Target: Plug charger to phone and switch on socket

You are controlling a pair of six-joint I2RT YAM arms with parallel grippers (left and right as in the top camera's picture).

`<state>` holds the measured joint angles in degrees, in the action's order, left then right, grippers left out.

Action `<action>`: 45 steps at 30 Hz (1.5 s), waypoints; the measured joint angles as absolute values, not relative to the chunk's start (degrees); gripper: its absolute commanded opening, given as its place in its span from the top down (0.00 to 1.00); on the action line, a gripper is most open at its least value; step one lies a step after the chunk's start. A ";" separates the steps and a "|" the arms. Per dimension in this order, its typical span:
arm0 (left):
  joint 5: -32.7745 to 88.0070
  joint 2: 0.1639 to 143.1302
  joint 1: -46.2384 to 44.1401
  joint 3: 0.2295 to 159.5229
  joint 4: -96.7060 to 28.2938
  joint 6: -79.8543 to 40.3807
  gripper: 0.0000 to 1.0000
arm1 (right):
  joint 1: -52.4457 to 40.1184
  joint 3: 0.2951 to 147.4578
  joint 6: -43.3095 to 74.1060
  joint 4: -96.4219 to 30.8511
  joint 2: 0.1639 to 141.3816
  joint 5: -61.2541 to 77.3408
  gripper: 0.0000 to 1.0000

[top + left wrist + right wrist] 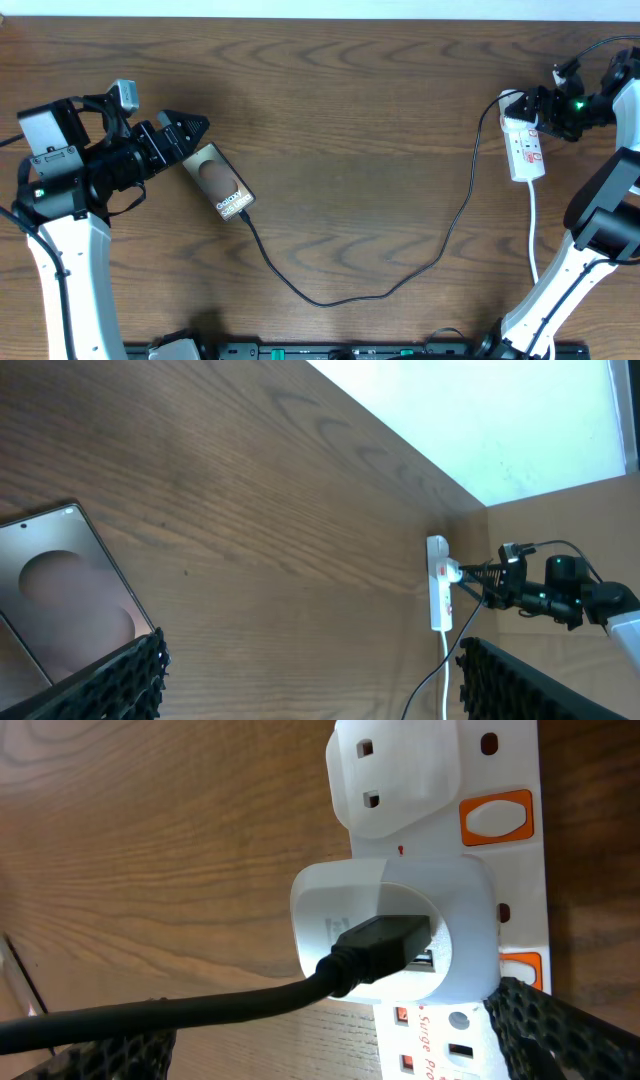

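Risk at socket: right end effector, wide like left end effector, may knock adapter loose, missing switch.

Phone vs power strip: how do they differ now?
The phone is dark bronze and short; the power strip is white with red markings and longer. The phone lies diagonally by the left gripper; the power strip lies by the right gripper. Both lie flat, with the black cable running between them.

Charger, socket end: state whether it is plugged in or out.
Plugged in: the charger plug sits seated in the white adapter on the socket.
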<state>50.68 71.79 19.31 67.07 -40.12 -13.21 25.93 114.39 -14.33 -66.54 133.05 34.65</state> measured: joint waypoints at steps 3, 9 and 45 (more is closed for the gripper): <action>50.68 71.79 19.31 67.07 -40.14 -13.21 0.09 | 25.91 114.39 -14.24 -66.50 133.05 34.50 0.01; 50.68 71.79 19.31 67.07 -40.12 -13.21 0.09 | 25.76 114.39 -13.43 -66.41 133.05 34.04 0.01; 50.68 71.79 19.31 67.07 -40.18 -13.21 0.10 | 25.36 115.44 -12.29 -66.83 135.96 32.29 0.01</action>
